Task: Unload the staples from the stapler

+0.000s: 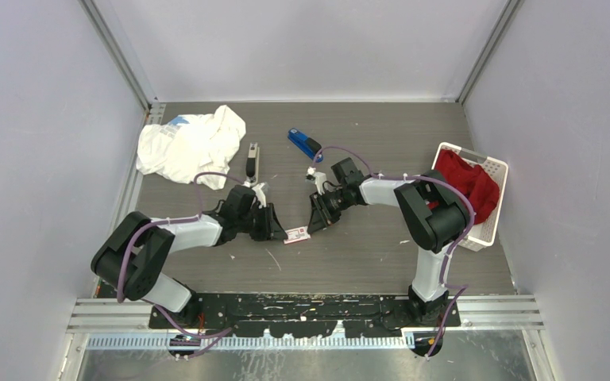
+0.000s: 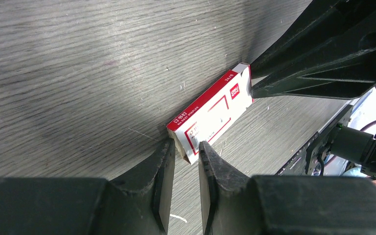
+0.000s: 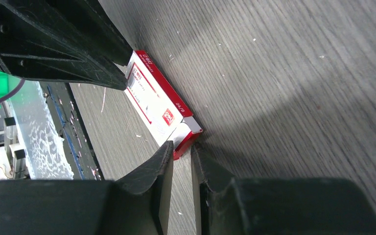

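My left gripper [image 2: 186,147]: jaws narrow, clamped on one end of white-and-red box [image 2: 210,115]. My right gripper [image 3: 181,148]: jaws narrow, at opposite, open-flap end. Box tilted.

Box [image 1: 297,233] btwn L hand [image 2: 186,149] & R hand [image 3: 181,149]; each blocks other.

light: bright, even | shadows: soft, diffuse | wrist foregrounds: slightly blurred

The grey wood-grain table [image 1: 381,254] bears a crumpled white cloth [image 1: 191,147] far left, a black stapler [image 1: 252,163] beside it, a blue stapler [image 1: 304,144] farther right, a white basket [image 1: 490,222] at right, and a small white-and-red box [image 1: 297,234] centrally
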